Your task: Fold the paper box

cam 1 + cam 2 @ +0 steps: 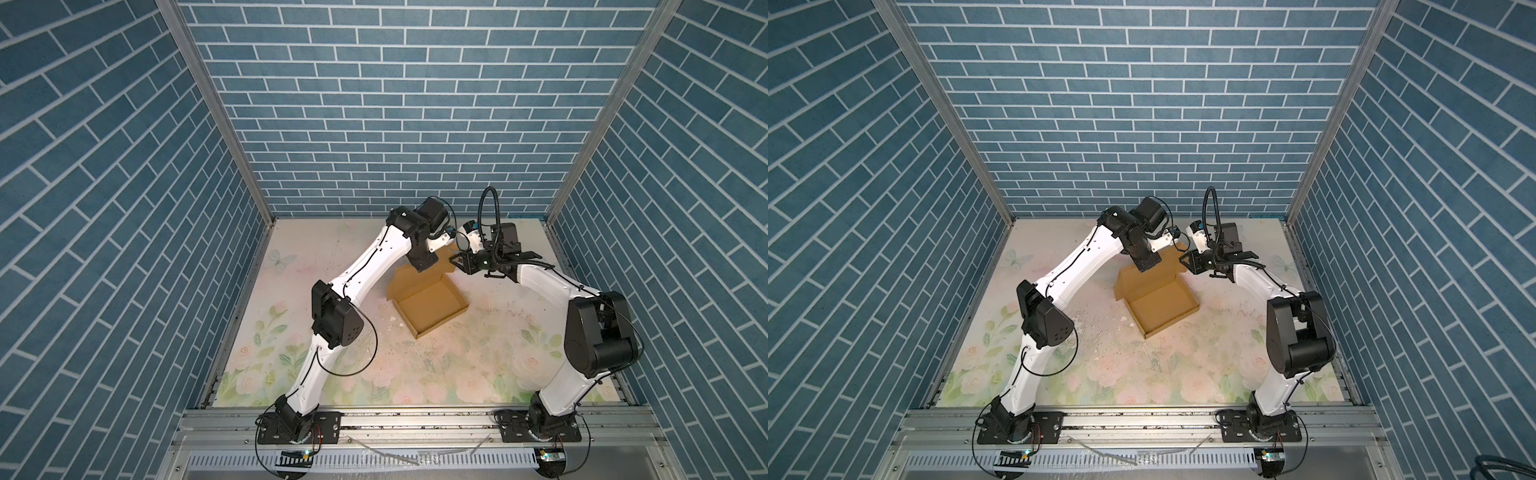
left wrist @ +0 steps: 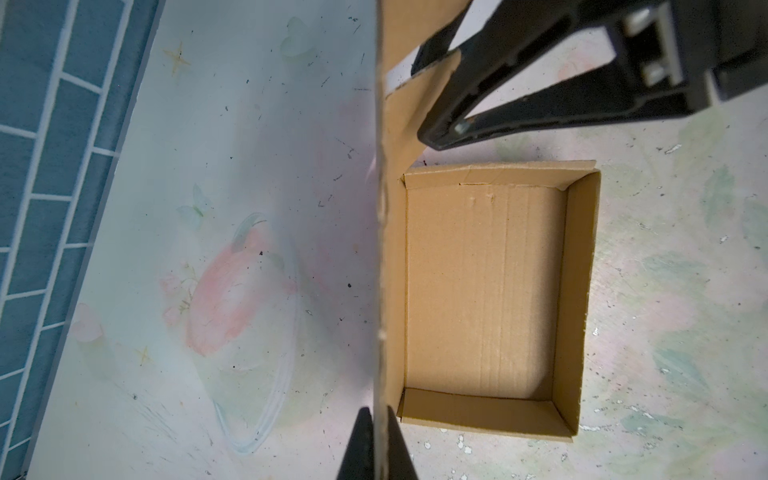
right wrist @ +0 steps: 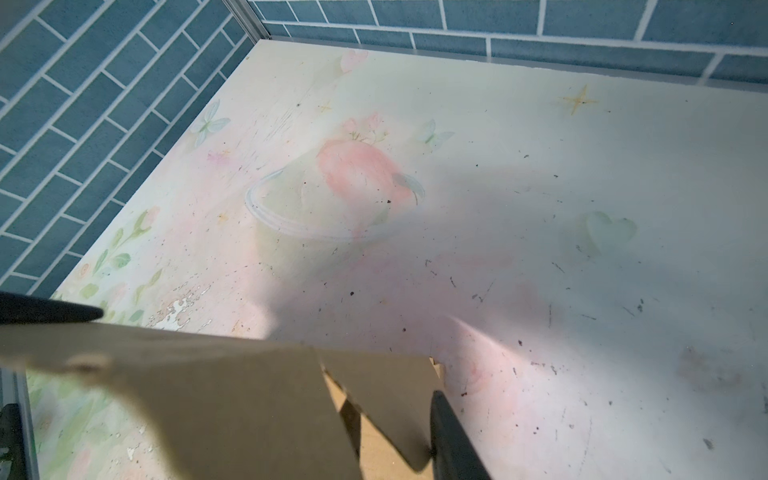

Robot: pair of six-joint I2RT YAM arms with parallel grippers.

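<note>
Trainee: Position first: where does the paper box sit?

Operator: On the table, about midway between the two arms and a little toward the far wall, turned at an angle. Its four walls stand, so the tray is formed. The lid rises from the tray's far-left side, roughly upright.

Trainee: Why does the lid stand up like that?

Operator: The left gripper is clenched on the lid's free edge, one finger on each face. That pinch probably steadies the panel, so its side flap can be bent without the whole lid swinging.

Trainee: And the right gripper?

Operator: It reaches in from the right, at the lid's right end. Its jaws stand apart, one on each side of the side flap, and the wrist views show nothing squeezed.

Trainee: What is left, then?

Operator: Judging by the layout, the lid's flaps need folding inward, then the lid comes down over the tray. Corrugated board creases stubbornly, so a flap may spring back if let go early.
</note>
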